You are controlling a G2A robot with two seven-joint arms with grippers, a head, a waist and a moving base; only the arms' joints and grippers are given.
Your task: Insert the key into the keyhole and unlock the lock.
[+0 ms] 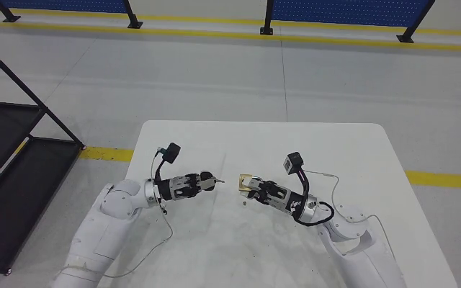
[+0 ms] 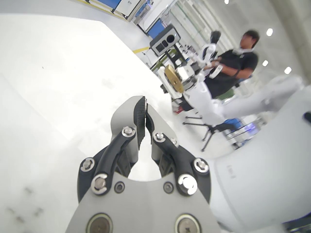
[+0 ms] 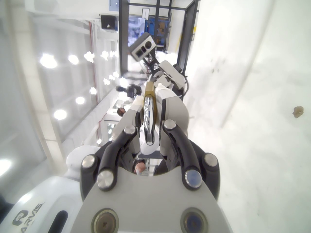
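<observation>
Above the middle of the white table [image 1: 288,144], my two arms face each other a short way apart. My left gripper [image 1: 211,180] is shut on a small key [image 1: 219,181] whose tip points toward the lock; its black pads [image 2: 140,112] press together and hide the key between them. My right gripper [image 1: 255,189] is shut on a brass padlock [image 1: 246,182]. The padlock [image 2: 173,78] turns its flat brass face to the left wrist view and stands edge-on in the right wrist view [image 3: 148,107], with the right gripper [image 3: 149,98] clamped on both sides. A small gap separates key and lock.
A small brownish speck [image 1: 245,202] lies on the table under the lock, also seen as a speck [image 3: 298,111] in the right wrist view. A black cart [image 1: 29,151] stands left of the table. Blue barriers [image 1: 346,11] line the far floor.
</observation>
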